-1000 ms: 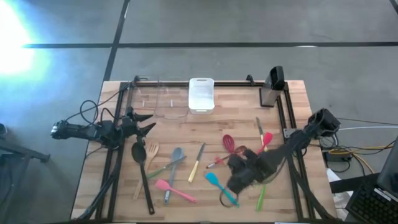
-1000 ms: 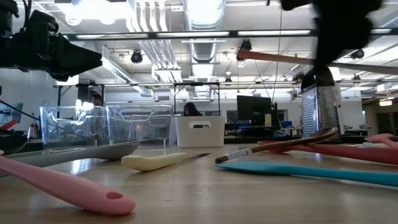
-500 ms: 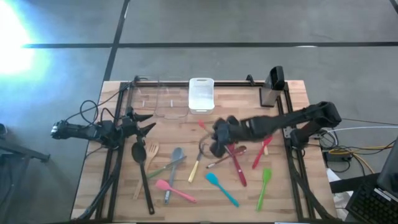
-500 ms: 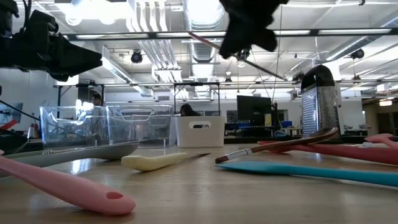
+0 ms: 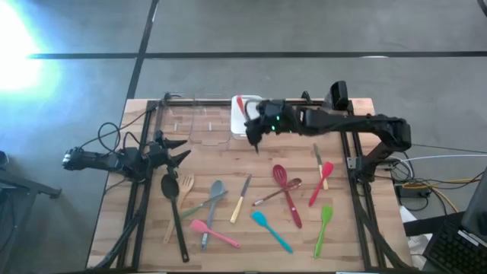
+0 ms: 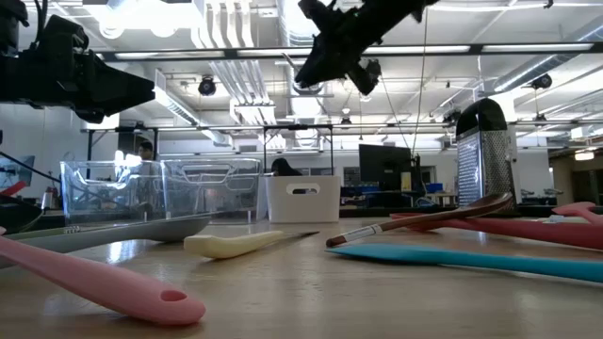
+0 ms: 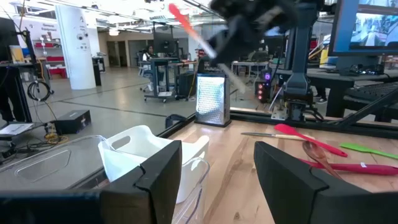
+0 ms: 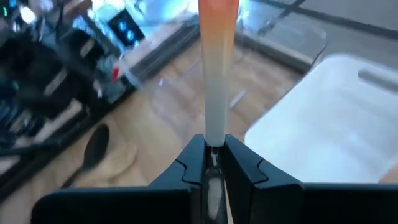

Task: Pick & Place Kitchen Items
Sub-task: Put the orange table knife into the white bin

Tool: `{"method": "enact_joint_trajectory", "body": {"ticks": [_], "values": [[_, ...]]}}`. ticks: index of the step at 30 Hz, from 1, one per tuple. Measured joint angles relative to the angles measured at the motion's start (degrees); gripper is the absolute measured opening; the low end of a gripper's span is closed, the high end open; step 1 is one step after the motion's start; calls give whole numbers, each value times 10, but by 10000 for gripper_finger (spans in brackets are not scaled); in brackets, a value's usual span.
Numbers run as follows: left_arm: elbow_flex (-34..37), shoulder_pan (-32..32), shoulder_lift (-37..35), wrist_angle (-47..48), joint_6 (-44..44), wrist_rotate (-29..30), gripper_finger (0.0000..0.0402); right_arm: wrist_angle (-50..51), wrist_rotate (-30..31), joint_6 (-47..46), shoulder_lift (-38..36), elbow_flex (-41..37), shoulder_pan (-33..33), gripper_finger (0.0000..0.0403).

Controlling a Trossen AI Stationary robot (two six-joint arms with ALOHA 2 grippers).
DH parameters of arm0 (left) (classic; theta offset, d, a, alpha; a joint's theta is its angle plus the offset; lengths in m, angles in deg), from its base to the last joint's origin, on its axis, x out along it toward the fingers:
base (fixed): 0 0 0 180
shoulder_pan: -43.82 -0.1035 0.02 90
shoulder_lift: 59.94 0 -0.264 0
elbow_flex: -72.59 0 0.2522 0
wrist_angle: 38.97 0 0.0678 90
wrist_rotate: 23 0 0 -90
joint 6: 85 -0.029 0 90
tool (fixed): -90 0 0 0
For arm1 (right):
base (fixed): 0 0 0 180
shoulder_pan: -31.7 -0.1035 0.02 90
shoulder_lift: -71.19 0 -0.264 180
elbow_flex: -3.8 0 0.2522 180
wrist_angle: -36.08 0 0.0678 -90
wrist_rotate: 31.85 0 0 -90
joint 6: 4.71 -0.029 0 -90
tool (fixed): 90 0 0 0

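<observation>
My right gripper [image 5: 256,128] hangs high over the far middle of the table, beside the white bin [image 5: 246,118], shut on a slim red-ended utensil [image 5: 240,103]. The same utensil shows in the left wrist view [image 7: 181,16] and the right wrist view [image 8: 216,74]. The other utensils lie flat on the wood: a red slotted spatula [image 5: 280,175], a teal spatula [image 5: 270,230], a green one [image 5: 323,228], a pink one [image 5: 213,232] and a black spoon [image 5: 170,189]. My left gripper [image 5: 176,149] waits open at the table's left edge. My right gripper pinches the utensil's pale shaft [image 8: 215,134] between its two fingers, below the red end. The arm reaches in from the table's right. The utensil is lifted clear and tilted, its red end [image 5: 240,101] pointing toward the far edge over the white bin.
Clear bins [image 5: 194,122] stand left of the white bin at the far edge. A metal grater [image 5: 332,106] stands at the far right. A black frame rail [image 5: 346,144] runs along the right side. Bare wood shows between the bins and the utensils.
My right gripper has risen from the near right part of the table with the red-ended utensil and swung toward the far edge and the left, ending beside the white bin. The utensil has been lifted clear of the table.
</observation>
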Motion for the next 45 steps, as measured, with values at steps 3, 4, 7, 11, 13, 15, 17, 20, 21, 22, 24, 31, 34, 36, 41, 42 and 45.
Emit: {"method": "enact_joint_trajectory", "body": {"ticks": [3, 4, 7, 11, 13, 15, 17, 20, 21, 22, 24, 31, 34, 36, 41, 42, 45], "values": [[0, 0, 0, 0, 0, 0, 204, -36, -16, -1, 11, 0, 38, 22], [0, 0, 0, 0, 0, 0, 204, -42, -19, -1, 15, 0, 49, 22], [0, 0, 0, 0, 0, 0, 204, -68, -20, -2, 34, 0, 77, 22], [0, 0, 0, 0, 0, 0, 204, -93, -33, -3, 65, 0, 107, 22], [0, 0, 0, 0, 0, 0, 204, -104, -35, -5, 80, 1, 119, 22], [0, 0, 0, 0, 0, 0, 204, -102, -34, -5, 97, 10, 129, 22], [0, 0, 0, 0, 0, 0, 204, -102, -35, -5, 115, 24, 136, 22], [0, 0, 0, 0, 0, 0, 204, -104, -36, -3, 143, 55, 143, 22], [0, 0, 0, 0, 0, 0, 204, -101, -39, -1, 153, 67, 145, 22], [0, 0, 0, 0, 0, 0, 204, -91, -42, 5, 164, 80, 147, 22], [0, 0, 0, 0, 0, 0, 204, -61, -45, 18, 189, 112, 150, 22], [0, 0, 0, 0, 0, 0, 204, 106, -16, 40, 265, 223, 156, 22], [0, 0, 0, 0, 0, 0, 204, 122, -16, 53, 289, 246, 155, 22], [0, 0, 0, 0, 0, 0, 204, 120, -16, 55, 298, 252, 155, 22], [0, 0, 0, 0, 0, 0, 204, 128, -16, 54, 312, 250, 155, 22], [0, 0, 0, 0, 0, 0, 204, 131, -15, 53, 314, 250, 155, 22], [0, 0, 0, 0, 0, 0, 204, 136, -4, 50, 315, 249, 155, 22]]}}
